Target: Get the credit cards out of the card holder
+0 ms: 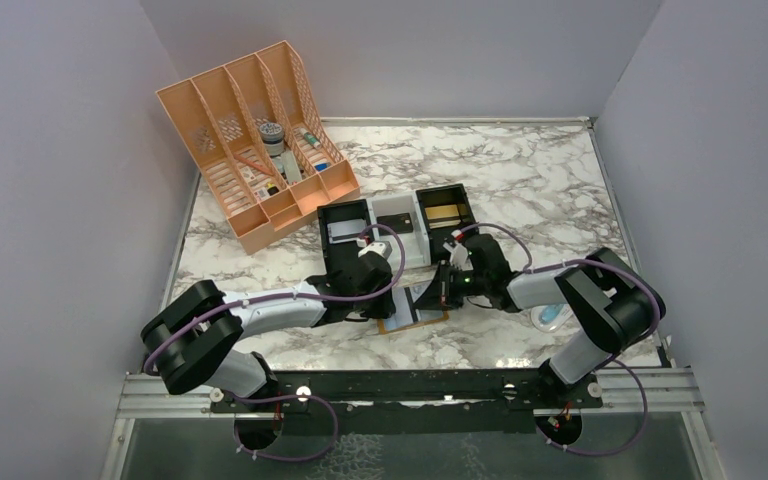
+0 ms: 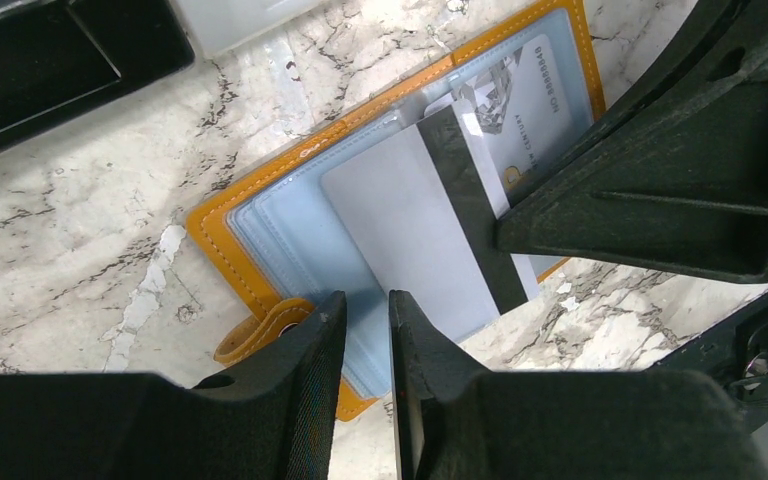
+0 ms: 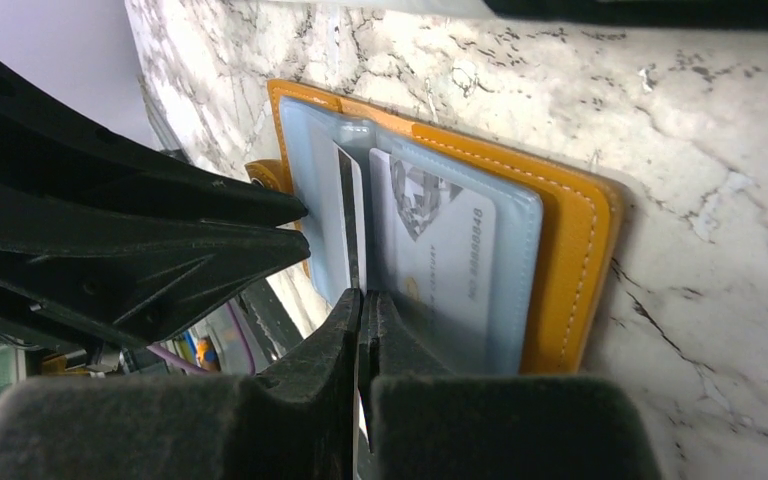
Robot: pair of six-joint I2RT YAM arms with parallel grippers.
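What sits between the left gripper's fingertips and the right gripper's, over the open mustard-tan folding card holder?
A pale grey card with a black stripe, partly out of the mustard-tan card holder, pinched by the right gripper. Left wrist view shows it.

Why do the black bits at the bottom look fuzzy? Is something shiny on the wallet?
Right wrist view: the right tool sits very close to the lens, so it blurs, and the printed card looks soft too. Left wrist view: light glints off the clear sleeve of the wallet. Top view: sharp and evenly lit, though the wallet looks tiny.
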